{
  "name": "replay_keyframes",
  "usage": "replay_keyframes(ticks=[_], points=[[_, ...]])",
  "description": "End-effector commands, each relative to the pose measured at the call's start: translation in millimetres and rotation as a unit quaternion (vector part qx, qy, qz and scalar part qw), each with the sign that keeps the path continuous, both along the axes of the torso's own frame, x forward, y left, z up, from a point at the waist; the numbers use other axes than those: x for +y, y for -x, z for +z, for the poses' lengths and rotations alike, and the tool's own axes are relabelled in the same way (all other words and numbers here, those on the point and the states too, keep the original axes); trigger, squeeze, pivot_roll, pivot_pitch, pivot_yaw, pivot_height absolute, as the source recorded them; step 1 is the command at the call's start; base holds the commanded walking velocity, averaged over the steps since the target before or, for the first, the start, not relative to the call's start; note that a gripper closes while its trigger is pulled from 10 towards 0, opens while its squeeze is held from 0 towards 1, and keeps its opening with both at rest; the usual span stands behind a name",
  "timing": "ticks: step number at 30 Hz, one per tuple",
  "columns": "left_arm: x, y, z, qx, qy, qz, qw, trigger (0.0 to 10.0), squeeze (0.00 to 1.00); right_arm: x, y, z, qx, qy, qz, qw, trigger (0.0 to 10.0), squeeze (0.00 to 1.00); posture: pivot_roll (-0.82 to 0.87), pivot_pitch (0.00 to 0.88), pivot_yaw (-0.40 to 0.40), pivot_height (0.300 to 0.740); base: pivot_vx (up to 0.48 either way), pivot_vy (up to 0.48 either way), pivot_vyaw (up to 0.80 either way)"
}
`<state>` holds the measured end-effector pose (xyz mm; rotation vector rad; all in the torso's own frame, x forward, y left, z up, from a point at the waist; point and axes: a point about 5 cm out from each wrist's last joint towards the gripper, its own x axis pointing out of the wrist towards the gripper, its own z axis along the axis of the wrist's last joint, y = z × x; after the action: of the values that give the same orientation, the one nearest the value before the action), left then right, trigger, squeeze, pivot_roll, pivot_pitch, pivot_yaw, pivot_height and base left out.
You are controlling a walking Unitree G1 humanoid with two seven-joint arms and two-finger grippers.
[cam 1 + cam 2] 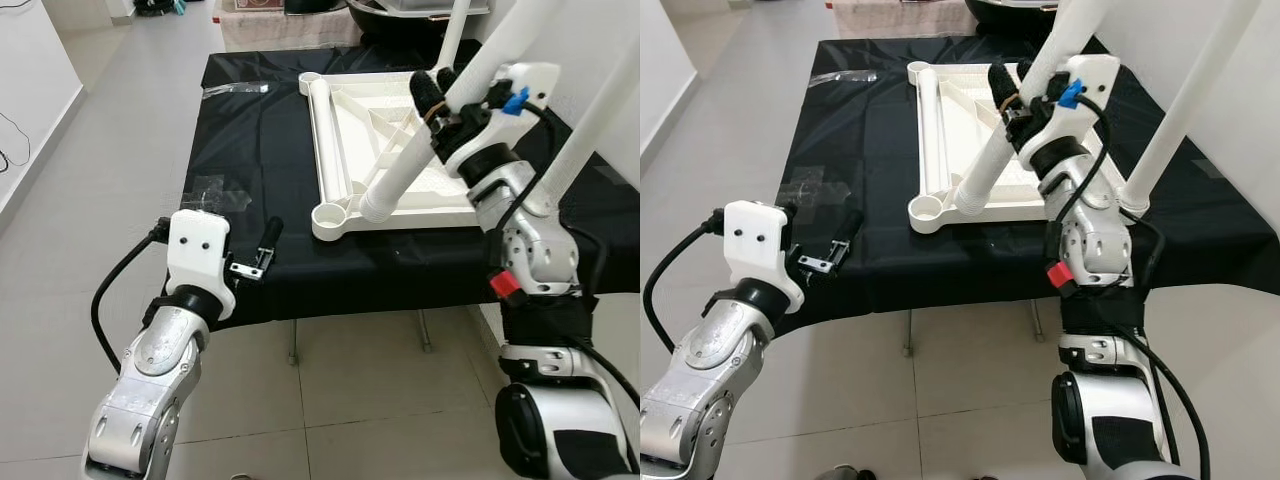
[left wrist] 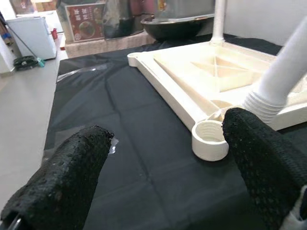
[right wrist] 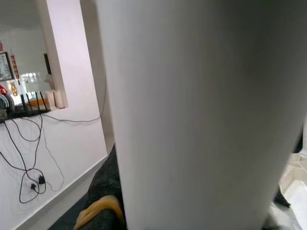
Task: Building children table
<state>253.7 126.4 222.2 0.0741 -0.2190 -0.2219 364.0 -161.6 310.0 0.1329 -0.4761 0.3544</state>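
Note:
A cream-white child's tabletop (image 1: 350, 120) lies upside down on a black-covered table (image 1: 250, 140). My right gripper (image 1: 436, 98) is shut on a white table leg (image 1: 410, 160) and holds it slanted. The leg's ribbed end (image 1: 378, 207) rests on the tabletop's rim, just beside the empty round socket (image 1: 330, 215) at the near corner. Close up, that leg (image 3: 192, 115) spans the right wrist view. My left gripper (image 1: 263, 250) hovers at the table's front edge, left of the socket (image 2: 209, 139), open with nothing between its black fingers (image 2: 72, 172).
Two more white legs stand up from the tabletop, one at the far side (image 1: 455, 30) and one on the right (image 1: 1185, 100). A strip of clear tape lies on the cloth at the back left. A dark basin (image 2: 177, 24) sits behind. Tiled floor (image 1: 130, 120) opens to the left.

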Motion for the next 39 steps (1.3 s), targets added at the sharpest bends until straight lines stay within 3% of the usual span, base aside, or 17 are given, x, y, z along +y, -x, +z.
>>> replay_keyframes(ticks=[1,18,28,33,36,39], points=[[-1.8,1.8,0,-0.005,-0.002,0.003,1.0,10.0,0.0,2.1,2.0,2,-0.012,-0.004,0.001,1.0,10.0,0.0,0.11,0.105,-0.035,0.74,0.319,0.0,0.0],[-8.1,-1.5,-2,-0.006,0.006,0.005,1.0,10.0,0.0,6.2,0.4,14,-0.031,-0.018,0.0,0.999,10.0,0.0,0.1,0.101,-0.041,0.74,0.32,0.0,0.0],[-9.7,-2.8,-1,-0.01,0.003,0.011,1.0,10.0,0.0,8.7,-1.5,45,-0.065,-0.061,0.012,0.996,10.0,0.0,0.1,0.108,-0.055,0.74,0.06,0.0,0.0],[-9.8,-3.4,-2,-0.011,0.003,0.015,1.0,10.0,0.0,14.6,-5.7,45,-0.049,-0.041,0.037,0.997,10.0,0.0,0.1,0.111,-0.054,0.74,0.0,0.0,0.0],[-12.5,-1.9,-3,-0.007,0.003,0.009,1.0,10.0,0.0,14.7,-13.2,36,-0.011,-0.029,0.054,0.998,10.0,0.0,0.1,0.12,-0.054,0.74,0.0,0.0,0.0],[-17.6,2.2,-7,0.004,0.002,-0.001,1.0,10.0,0.0,11.9,-20.2,28,0.003,0.007,0.052,0.999,10.0,0.0,0.1,0.134,-0.055,0.74,0.0,0.0,0.0]])
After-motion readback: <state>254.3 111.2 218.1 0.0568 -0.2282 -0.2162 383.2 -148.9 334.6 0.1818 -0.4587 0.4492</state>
